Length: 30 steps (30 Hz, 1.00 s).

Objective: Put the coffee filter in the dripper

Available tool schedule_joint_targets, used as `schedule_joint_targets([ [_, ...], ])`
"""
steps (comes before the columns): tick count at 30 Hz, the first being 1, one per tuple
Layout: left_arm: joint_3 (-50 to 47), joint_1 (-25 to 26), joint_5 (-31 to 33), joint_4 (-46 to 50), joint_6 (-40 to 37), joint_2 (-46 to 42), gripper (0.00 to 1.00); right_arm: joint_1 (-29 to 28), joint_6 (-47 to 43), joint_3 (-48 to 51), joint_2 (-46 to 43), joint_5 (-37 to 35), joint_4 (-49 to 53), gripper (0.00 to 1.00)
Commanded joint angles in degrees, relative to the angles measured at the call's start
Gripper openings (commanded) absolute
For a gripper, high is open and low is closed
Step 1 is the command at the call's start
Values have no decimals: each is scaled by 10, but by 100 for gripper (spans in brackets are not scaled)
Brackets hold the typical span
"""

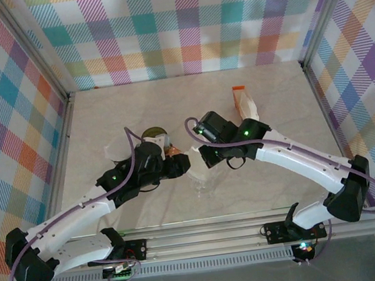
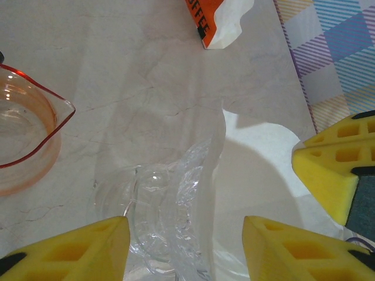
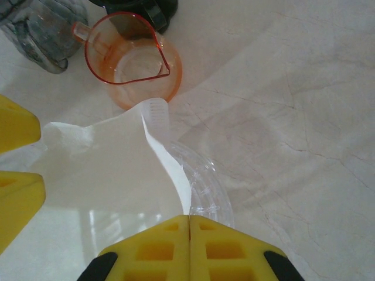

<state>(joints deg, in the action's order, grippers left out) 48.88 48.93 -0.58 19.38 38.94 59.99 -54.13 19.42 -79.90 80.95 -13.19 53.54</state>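
Paper filter (image 3: 111, 170) sat pinched in your shut right tool (image 3: 188, 231) over the dripper (image 3: 211, 196), with your left tool (image 3: 41, 157) half shut at nine o'clock; next, I judge, lower and release.

Right tool (image 3: 188, 221) pinched closed on the white coffee filter (image 3: 111, 170) at its folded seam, above the clear dripper (image 3: 212, 190). Orange cup (image 3: 132, 64) sits just beyond, on the marble desk (image 3: 304, 117).

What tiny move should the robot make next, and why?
Probably lower the right claw a little: it is shut on the edge of the paper filter, which lies over the clear dripper but does not look seated.
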Motion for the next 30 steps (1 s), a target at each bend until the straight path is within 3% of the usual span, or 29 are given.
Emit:
schedule_joint_targets([
  [1, -9, -6, -6, -16, -4, 4, 53, -10, -13, -3, 8, -28, 12, 7],
  [11, -22, -5, -14, -17, -1, 10, 53, -15, -18, 23, 15, -48, 2, 11],
  [14, -23, -5, -15, -17, -1, 8, 54, -15, -22, 25, 11, -52, -2, 22],
  [17, -23, -6, -17, -17, 0, 8, 56, -16, -24, 25, -1, -61, -12, 44],
  [19, -21, -6, -17, -18, 1, 9, 57, -14, -25, 19, -5, -59, -13, 53],
  [24, -20, -6, -18, -17, 0, 9, 57, 3, -24, -8, 28, 15, 12, 61],
  [30, -20, -5, -18, -16, 0, 7, 57, 29, -11, 4, 56, 64, 8, 62],
])
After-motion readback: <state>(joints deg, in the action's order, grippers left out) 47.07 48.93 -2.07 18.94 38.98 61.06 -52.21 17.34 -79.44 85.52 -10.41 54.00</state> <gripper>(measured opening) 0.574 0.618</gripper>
